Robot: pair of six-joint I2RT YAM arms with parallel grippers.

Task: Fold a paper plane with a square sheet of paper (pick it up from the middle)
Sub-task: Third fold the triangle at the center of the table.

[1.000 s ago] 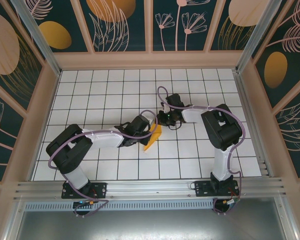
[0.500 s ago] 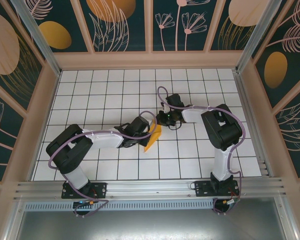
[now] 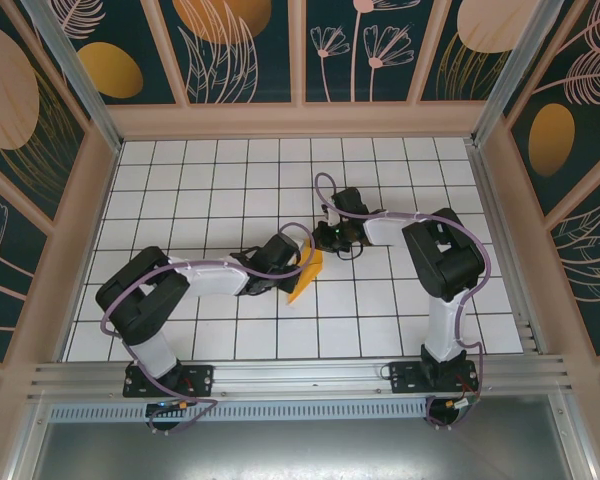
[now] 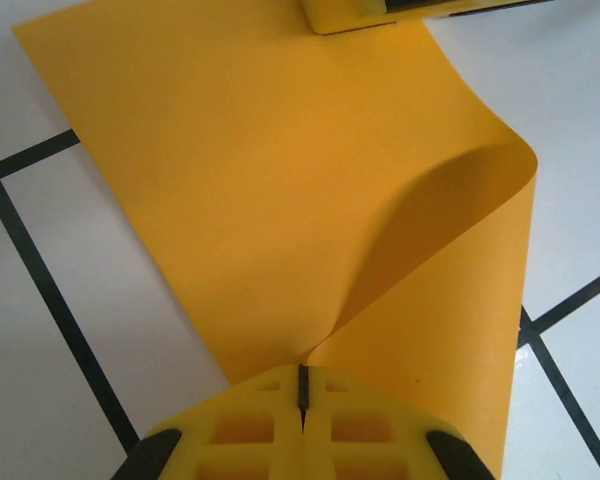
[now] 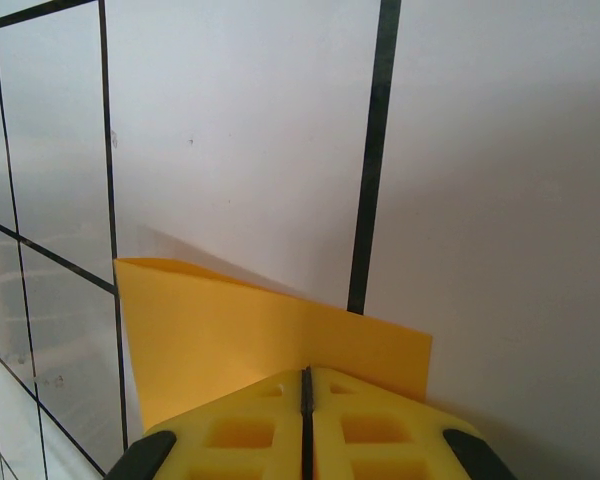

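Note:
The square sheet of paper (image 3: 307, 277) is orange-yellow and hangs bent over the white grid table (image 3: 220, 190) near its middle. My left gripper (image 3: 297, 264) is shut on the sheet's left edge. In the left wrist view the sheet (image 4: 250, 170) runs out of the shut left gripper (image 4: 302, 382) and curls over on the right. My right gripper (image 3: 324, 243) pinches the sheet's far end, and one of its yellow fingers (image 4: 352, 12) shows there. In the right wrist view the right gripper (image 5: 306, 386) is shut on the sheet (image 5: 210, 325), which stands up behind its fingers.
Beige walls with dark leafy panels (image 3: 240, 50) enclose the table on three sides. An aluminium rail (image 3: 300, 378) runs along the near edge, where both arm bases are bolted. White tiles lie around the two grippers.
Almost nothing: the left arm's elbow has shifted a touch to the right. Both grippers keep their hold on the sheet.

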